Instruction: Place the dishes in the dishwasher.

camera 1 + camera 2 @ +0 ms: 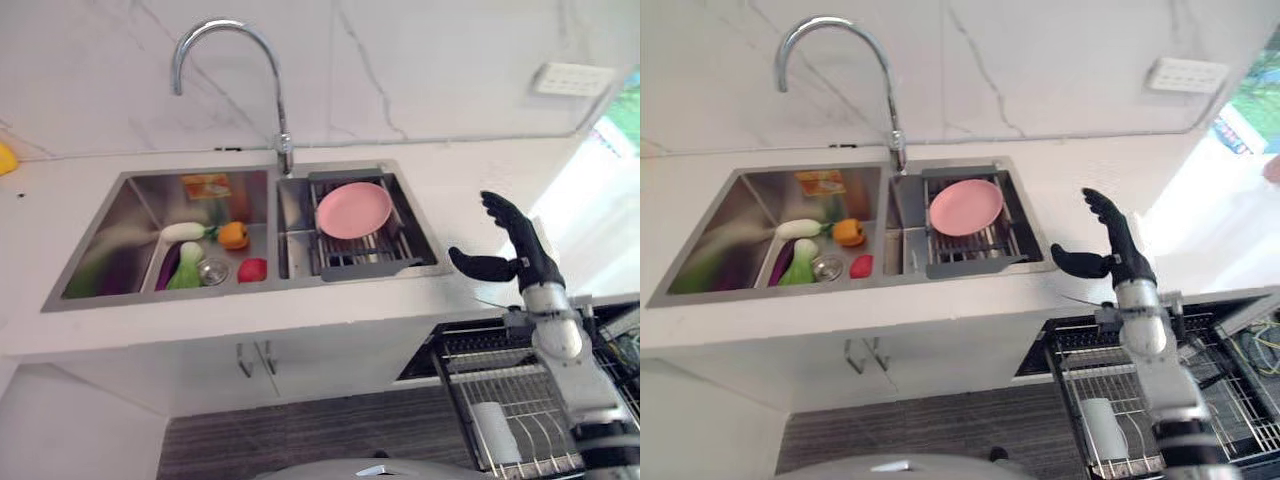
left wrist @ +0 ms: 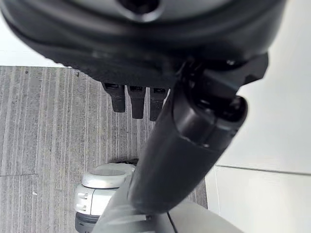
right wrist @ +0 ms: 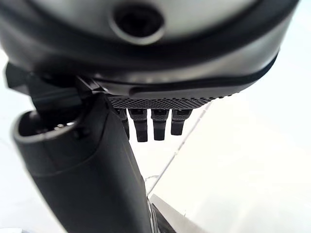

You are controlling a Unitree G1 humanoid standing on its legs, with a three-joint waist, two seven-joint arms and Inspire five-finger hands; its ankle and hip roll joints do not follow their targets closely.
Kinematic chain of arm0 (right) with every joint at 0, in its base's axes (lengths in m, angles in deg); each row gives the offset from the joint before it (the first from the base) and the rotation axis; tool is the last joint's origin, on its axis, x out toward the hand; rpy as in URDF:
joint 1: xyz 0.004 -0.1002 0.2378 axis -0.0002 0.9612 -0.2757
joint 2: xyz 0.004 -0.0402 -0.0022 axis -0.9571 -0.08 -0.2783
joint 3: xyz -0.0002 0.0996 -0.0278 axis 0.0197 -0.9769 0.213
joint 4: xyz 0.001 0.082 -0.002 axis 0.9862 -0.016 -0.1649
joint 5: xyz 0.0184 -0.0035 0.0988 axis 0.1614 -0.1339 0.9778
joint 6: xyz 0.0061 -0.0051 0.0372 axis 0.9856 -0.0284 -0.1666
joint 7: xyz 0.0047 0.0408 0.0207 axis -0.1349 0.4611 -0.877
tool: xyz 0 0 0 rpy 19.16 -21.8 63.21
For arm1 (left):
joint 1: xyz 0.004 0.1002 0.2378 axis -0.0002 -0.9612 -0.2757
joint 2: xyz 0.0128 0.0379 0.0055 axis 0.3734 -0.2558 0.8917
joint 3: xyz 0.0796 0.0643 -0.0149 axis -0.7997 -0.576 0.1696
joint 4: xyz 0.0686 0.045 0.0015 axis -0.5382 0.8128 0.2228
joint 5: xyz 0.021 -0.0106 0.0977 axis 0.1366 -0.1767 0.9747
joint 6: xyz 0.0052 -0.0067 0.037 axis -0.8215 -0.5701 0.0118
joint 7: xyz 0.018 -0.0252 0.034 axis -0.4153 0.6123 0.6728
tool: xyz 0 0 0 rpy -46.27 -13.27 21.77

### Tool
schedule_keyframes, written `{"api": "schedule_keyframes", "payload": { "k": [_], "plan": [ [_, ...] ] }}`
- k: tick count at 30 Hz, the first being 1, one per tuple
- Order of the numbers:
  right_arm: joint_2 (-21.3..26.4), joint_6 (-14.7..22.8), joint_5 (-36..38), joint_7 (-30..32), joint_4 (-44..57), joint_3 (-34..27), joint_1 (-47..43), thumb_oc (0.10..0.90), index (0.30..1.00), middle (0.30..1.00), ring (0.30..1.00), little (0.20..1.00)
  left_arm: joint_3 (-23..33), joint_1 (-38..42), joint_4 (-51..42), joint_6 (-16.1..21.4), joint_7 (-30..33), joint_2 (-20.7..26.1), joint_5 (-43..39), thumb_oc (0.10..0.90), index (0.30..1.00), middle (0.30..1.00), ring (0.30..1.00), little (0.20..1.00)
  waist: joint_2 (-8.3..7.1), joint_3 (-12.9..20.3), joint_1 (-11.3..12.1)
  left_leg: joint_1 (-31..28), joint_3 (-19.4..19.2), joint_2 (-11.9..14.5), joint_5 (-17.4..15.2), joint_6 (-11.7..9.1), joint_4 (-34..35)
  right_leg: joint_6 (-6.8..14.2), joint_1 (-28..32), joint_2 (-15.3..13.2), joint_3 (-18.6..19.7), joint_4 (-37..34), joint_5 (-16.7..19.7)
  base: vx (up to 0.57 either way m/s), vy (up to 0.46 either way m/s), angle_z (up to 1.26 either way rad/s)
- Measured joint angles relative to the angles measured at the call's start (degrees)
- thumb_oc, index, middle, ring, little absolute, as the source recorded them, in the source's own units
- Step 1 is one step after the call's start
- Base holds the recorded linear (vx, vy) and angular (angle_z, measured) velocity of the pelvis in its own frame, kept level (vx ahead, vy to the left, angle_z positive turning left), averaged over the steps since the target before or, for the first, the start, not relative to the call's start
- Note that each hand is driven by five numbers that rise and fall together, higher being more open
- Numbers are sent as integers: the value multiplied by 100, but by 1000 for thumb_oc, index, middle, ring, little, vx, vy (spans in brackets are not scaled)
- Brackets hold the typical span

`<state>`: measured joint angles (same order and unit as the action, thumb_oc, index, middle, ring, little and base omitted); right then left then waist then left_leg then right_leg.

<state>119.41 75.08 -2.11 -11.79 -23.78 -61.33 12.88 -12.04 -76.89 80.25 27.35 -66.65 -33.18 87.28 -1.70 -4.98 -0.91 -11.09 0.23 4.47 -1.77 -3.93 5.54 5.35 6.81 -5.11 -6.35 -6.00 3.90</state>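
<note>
A pink plate (image 1: 353, 209) lies on a dark wire rack (image 1: 365, 256) in the right basin of the steel sink (image 1: 100, 290). My right hand (image 1: 518, 248) is raised over the white counter to the right of the sink, open, with straight fingers and thumb spread, holding nothing. The pulled-out dishwasher rack (image 1: 515, 400) sits below the counter at the lower right, with a white cup (image 1: 491, 423) in it. My left hand (image 2: 189, 141) hangs over the grey floor in the left wrist view, fingers straight, empty.
Toy vegetables lie in the left basin: a white radish (image 1: 183, 231), an orange pepper (image 1: 233, 235), a red piece (image 1: 252, 269) and a green one (image 1: 186, 268). A tall curved faucet (image 1: 230, 60) rises behind the sink. A wall socket (image 1: 571, 79) is at upper right.
</note>
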Motion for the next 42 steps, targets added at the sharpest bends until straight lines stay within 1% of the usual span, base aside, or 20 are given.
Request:
{"api": "schedule_keyframes", "payload": {
  "k": [1,3,5,7,8,9,10,11,12,13,14,17,18,20,24,27,29,30,37,42],
  "plan": [
    [271,1,-140,-86,-66,108,-239,800,900,900,900,900,-108,60,-3,16,-21,47,37,800,900,900,900,900,-9,45,-4,1,-7,59,9,-30,0,-16,-5,51,0,-2,-6,32,-90,-13],
    [374,29,-236,-131,-190,351,-665,800,900,900,900,900,-151,15,11,22,-67,101,145,800,900,900,900,900,-22,168,-5,-2,-118,142,1,-99,-3,-41,-52,129,35,-3,3,42,-96,-23],
    [644,49,-461,-278,-235,826,-1120,800,900,900,900,900,-170,20,29,21,-103,104,226,800,900,900,900,900,7,213,-23,-19,-170,188,-1,-126,-1,-76,-66,179,53,-3,25,14,-72,-16],
    [669,66,-625,-364,-305,1187,-1484,800,900,900,900,900,-211,35,28,21,-112,96,226,800,900,900,900,900,38,225,-18,-14,-164,208,9,-137,-3,-120,-63,197,47,-4,55,0,-54,-1],
    [721,66,-644,-369,-405,1475,-1724,800,900,900,900,900,-310,49,23,24,-118,95,227,800,900,900,900,900,61,232,-19,-14,-152,209,11,-139,-3,-122,-64,199,48,-4,57,3,-45,0],
    [829,76,-819,-431,-722,2167,-2316,800,900,900,900,900,-524,43,27,25,-131,105,232,800,900,900,900,900,118,255,-24,-15,-143,206,14,-141,-3,-120,-67,198,49,-4,58,5,-41,4],
    [848,88,-878,-476,-786,2350,-2432,800,900,900,900,900,-559,70,23,30,-158,102,238,800,900,900,900,900,134,269,12,-13,-139,206,17,-145,-3,-118,-66,197,38,-4,57,4,-34,9],
    [754,101,-921,-477,-896,2591,-2618,800,900,900,900,900,-657,125,-5,53,-177,97,252,800,900,900,900,900,166,278,108,4,-113,208,21,-144,-3,-135,-59,196,7,-4,67,5,-22,8],
    [683,107,-1016,-496,-1038,2890,-2865,800,900,900,900,900,-659,115,5,60,-189,89,270,800,900,900,900,900,195,282,105,-8,-115,206,22,-146,-6,-140,-66,198,12,-3,71,1,-12,4],
    [683,107,-1016,-496,-1038,2890,-2865,800,900,900,900,900,-659,115,5,60,-189,89,270,800,900,900,900,900,195,282,105,-8,-115,206,22,-146,-6,-140,-66,198,12,-3,71,6,-23,6],
    [631,212,-1070,-556,-1050,2966,-2885,800,900,900,900,900,-648,135,-6,73,-198,83,297,800,900,900,900,900,214,273,200,-1,-81,201,23,-146,-7,-144,-71,194,2,-1,74,6,-23,6],
    [540,228,-1170,-597,-1234,3342,-3126,800,900,900,900,900,-648,79,61,64,-186,78,294,800,900,900,900,900,235,264,289,46,-47,197,25,-145,-25,-147,-57,181,-62,-2,70,14,-32,6],
    [530,232,-1249,-597,-1292,3392,-3147,800,900,900,900,900,-647,125,63,62,-185,69,295,800,900,900,900,900,230,264,261,22,-26,192,25,-144,-25,-151,-58,177,-76,-2,67,0,-17,13],
    [542,233,-1362,-623,-1500,3596,-3233,800,900,900,900,900,-649,99,58,69,-184,68,349,800,900,900,900,900,236,255,294,93,55,185,35,-142,-19,-164,-54,165,-146,-2,56,5,-8,17],
    [531,256,-1681,-630,-1954,3737,-3276,800,900,900,900,900,-648,59,56,74,-162,46,350,800,900,900,900,900,267,236,371,103,112,186,44,-149,-5,-180,-43,164,-206,-2,45,10,-5,9],
    [534,207,-1760,-623,-2174,3736,-3276,800,900,900,900,900,-647,5,100,74,-124,28,351,800,900,900,900,900,283,212,357,123,192,186,59,-154,-5,-182,-44,160,-265,-2,44,2,3,9],
    [554,171,-1813,-621,-2183,3736,-3277,800,900,900,900,900,-646,6,133,71,-122,17,353,800,900,900,900,900,289,208,361,131,198,187,62,-154,-4,-184,-45,161,-275,-3,42,2,3,3],
    [560,167,-1971,-597,-2184,3735,-3278,800,900,900,900,900,-645,-57,169,82,-109,-1,422,800,900,900,900,900,292,203,362,147,205,188,65,-155,-3,-185,-41,160,-281,-3,40,0,0,0],
    [545,159,-2143,-547,-2199,3735,-3277,800,900,900,900,900,-644,-141,214,74,-109,-15,463,800,900,900,900,900,293,196,370,165,223,186,82,-154,-3,-186,-40,156,-310,-3,39,4,3,1],
    [384,111,-2435,-381,-2404,3736,-3280,800,900,900,900,900,-647,-97,161,78,-88,-18,461,800,900,900,900,900,292,195,374,193,313,173,107,-152,-2,-186,-23,138,-394,-3,38,10,8,8]
  ]
}}
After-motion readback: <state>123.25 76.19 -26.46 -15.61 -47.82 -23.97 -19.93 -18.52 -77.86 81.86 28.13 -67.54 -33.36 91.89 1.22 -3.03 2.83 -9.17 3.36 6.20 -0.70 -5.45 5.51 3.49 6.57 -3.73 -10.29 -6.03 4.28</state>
